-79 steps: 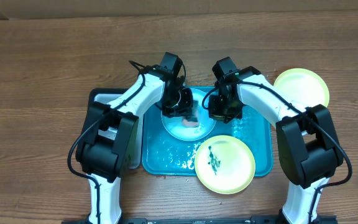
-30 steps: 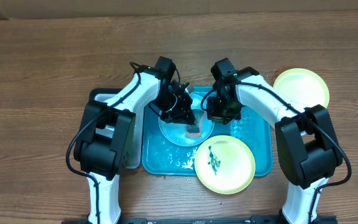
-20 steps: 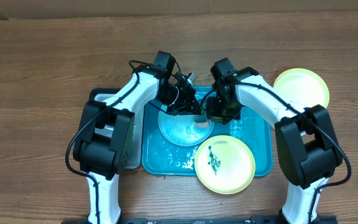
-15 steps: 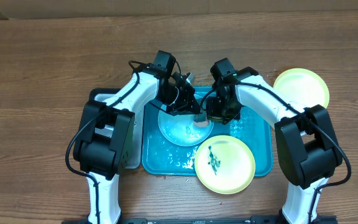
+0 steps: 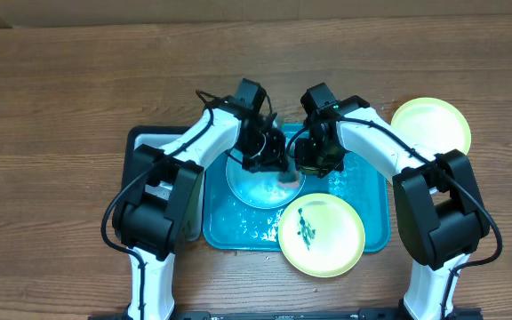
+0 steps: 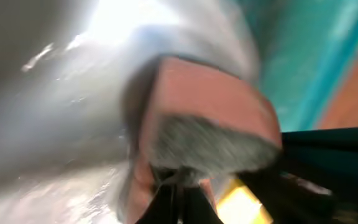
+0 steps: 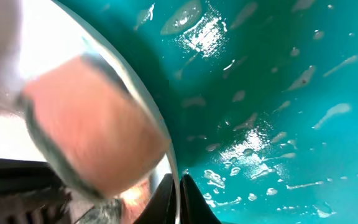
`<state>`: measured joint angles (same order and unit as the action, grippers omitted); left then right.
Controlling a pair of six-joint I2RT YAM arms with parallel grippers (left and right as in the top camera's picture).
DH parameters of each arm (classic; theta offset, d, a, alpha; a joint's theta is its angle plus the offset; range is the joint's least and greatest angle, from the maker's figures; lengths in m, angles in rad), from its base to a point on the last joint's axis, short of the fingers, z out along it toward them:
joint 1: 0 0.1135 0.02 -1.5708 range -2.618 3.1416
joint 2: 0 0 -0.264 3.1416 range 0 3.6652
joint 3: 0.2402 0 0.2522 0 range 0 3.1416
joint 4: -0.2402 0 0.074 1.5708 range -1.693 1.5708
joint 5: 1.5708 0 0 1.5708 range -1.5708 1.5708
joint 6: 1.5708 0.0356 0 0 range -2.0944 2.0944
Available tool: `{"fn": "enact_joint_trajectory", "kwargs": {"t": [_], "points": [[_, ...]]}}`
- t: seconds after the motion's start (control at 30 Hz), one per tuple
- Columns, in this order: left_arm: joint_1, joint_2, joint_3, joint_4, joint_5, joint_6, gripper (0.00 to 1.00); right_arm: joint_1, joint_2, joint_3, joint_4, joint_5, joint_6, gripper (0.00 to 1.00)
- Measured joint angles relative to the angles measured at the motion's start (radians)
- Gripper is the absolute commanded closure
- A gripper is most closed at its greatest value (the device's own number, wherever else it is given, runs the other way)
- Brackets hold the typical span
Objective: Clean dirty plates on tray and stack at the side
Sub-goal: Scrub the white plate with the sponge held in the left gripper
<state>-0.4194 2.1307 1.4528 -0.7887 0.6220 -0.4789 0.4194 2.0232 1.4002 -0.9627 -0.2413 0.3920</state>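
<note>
Left gripper [image 5: 279,166] works over the turquoise tray [image 5: 369,203], on the light blue plate [image 5: 251,188] lying in it, clamped on a pink sponge [image 6: 207,118] for scrubbing, while we judge the right gripper [image 5: 313,164] pinches that plate's rim to keep it from sliding.

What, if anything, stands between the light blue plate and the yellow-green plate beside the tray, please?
No loose object: only the right arm spans that path, over the tray rim. The smeared yellow-green plate lies nearer the robot, off that line.

a robot lab: wooden table [image 5: 69,80] with two mounted arms [image 5: 376,133].
</note>
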Motion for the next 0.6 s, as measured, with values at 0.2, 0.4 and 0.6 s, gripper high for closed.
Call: {"fn": "enact_joint_trajectory", "kwargs": {"t": [0.2, 0.4, 0.6], "points": [[0.000, -0.015, 0.002, -0.121, -0.140, -0.018, 0.95, 0.012, 0.000, 0.000, 0.000, -0.019, 0.000, 0.96], [0.007, -0.032, 0.013, -0.241, -0.316, -0.026, 0.96, 0.014, 0.000, 0.000, 0.001, -0.023, -0.001, 0.96], [0.008, -0.034, 0.040, -0.344, -0.517, -0.063, 0.96, 0.014, 0.000, 0.000, 0.002, -0.025, 0.000, 0.96]]}}
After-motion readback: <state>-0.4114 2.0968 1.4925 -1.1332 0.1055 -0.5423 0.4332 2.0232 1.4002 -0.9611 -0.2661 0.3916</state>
